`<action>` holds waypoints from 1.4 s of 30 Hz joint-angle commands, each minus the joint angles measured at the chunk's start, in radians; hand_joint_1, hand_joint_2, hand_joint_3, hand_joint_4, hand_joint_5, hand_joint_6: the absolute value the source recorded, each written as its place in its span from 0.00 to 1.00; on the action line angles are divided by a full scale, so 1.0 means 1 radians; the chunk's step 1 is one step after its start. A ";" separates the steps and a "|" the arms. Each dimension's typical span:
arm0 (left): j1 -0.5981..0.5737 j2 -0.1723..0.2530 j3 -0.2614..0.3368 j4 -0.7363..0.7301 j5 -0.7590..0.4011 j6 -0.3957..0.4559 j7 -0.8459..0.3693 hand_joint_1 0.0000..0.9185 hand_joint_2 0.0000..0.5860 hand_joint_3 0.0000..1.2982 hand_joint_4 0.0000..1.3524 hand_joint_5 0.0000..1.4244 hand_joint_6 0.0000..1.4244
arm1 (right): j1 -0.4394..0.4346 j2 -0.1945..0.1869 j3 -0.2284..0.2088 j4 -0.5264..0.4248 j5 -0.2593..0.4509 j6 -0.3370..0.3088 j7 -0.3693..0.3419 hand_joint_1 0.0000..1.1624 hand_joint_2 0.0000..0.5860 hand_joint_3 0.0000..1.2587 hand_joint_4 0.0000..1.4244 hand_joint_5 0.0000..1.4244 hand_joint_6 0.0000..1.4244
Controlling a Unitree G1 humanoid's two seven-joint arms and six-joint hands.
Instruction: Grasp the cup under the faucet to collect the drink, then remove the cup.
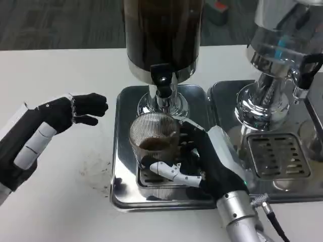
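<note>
While the right hand [202, 164] grips the cup [154, 138] (part-filled) beneath the faucet [162, 80] at frame centre, the left hand [75, 113] hovers curled at left.

The faucet [162, 80] hangs right above the cup [154, 138] — blocked overhead; bare white table [75, 191] lies open to the left.

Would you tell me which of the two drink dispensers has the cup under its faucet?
The dark dispenser at centre: the ribbed glass cup, held by the right hand, sits below its black tap. The clear dispenser on the right has a bare drip grate.
</note>
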 commanded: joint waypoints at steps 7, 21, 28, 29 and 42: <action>-0.004 0.010 0.001 0.009 0.021 -0.013 0.001 0.00 0.21 0.29 0.25 0.23 0.27 | 0.045 0.015 -0.016 0.009 -0.020 -0.054 -0.108 0.58 0.36 0.33 0.34 0.38 0.43; -0.022 0.004 -0.007 0.040 0.026 -0.022 -0.003 0.00 0.20 0.29 0.26 0.23 0.28 | 0.091 0.009 -0.045 -0.057 -0.021 -0.087 -0.148 0.59 0.42 0.36 0.37 0.41 0.47; -0.034 0.001 -0.014 0.061 0.027 -0.028 -0.005 0.00 0.20 0.29 0.26 0.23 0.28 | 0.122 0.011 -0.067 -0.097 -0.021 -0.091 -0.150 0.60 0.43 0.37 0.37 0.42 0.49; -0.035 0.000 -0.015 0.064 0.028 -0.028 -0.005 0.00 0.20 0.29 0.26 0.23 0.28 | 0.125 0.011 -0.069 -0.102 -0.022 -0.093 -0.152 0.60 0.43 0.37 0.37 0.42 0.49; -0.050 -0.006 -0.025 0.091 0.035 -0.043 -0.007 0.00 0.20 0.29 0.26 0.23 0.29 | 0.158 0.007 -0.098 -0.181 -0.027 -0.079 -0.143 0.62 0.40 0.38 0.38 0.44 0.52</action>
